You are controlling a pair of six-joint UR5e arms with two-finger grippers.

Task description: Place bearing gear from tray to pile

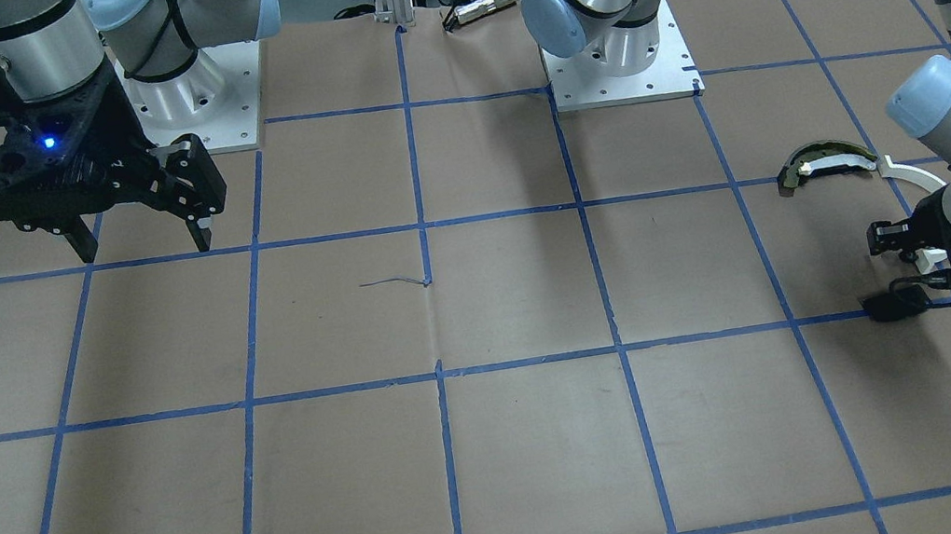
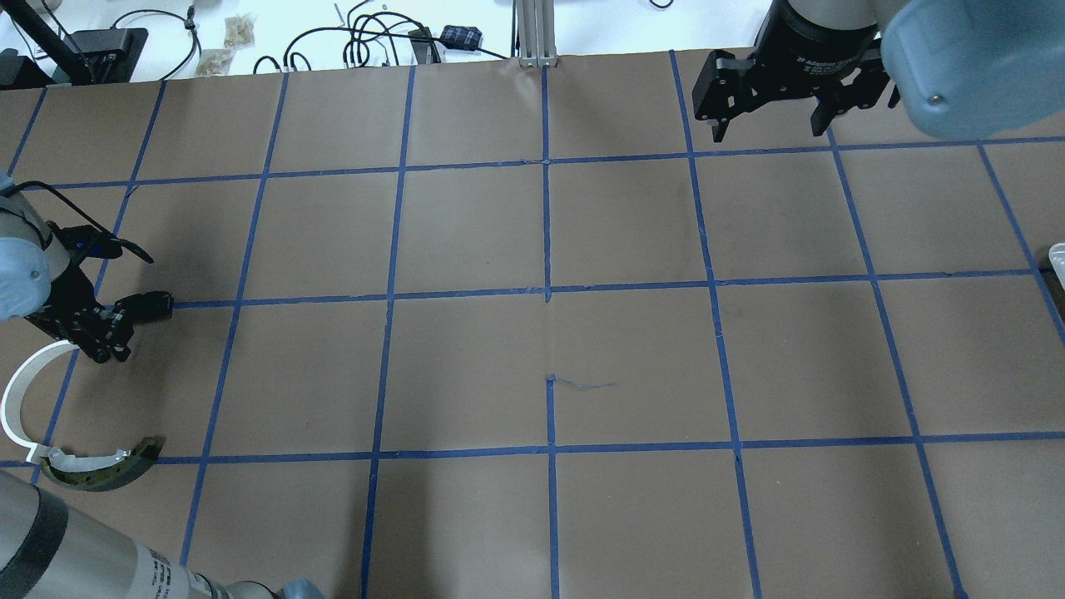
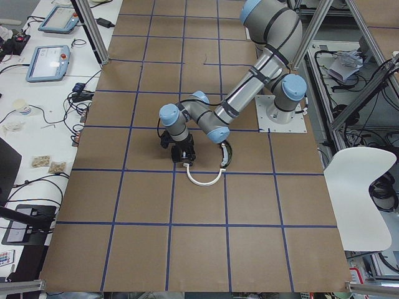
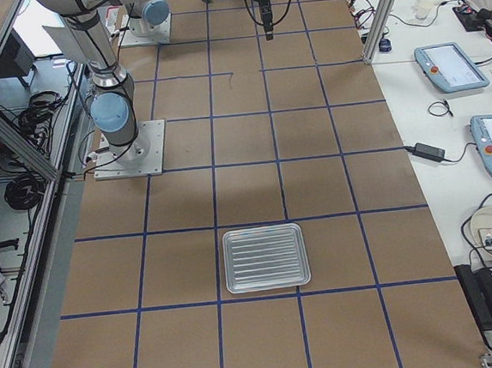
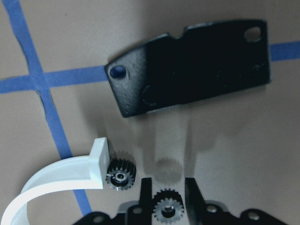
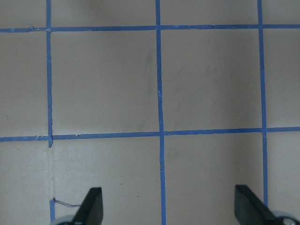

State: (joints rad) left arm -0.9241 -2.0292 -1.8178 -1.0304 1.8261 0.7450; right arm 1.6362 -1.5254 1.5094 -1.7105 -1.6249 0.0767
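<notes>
Left wrist-mounted view showed the left jaws opening around one bearing gear (image 5: 165,209), just above the desk, over the pile (image 1: 827,158) near the desk's left-end edge. A second gear (image 5: 121,174) lay just beside them, against the end of the white half-ring (image 5: 56,180); the black plate (image 5: 187,65) lay beyond. I counted two gears, one half-ring, one olive-black piece (image 2: 100,478), one plate, and one tray (image 4: 265,257) near the right end. The right jaws stood open, holding nothing, well apart; the left arm was nearer.
</notes>
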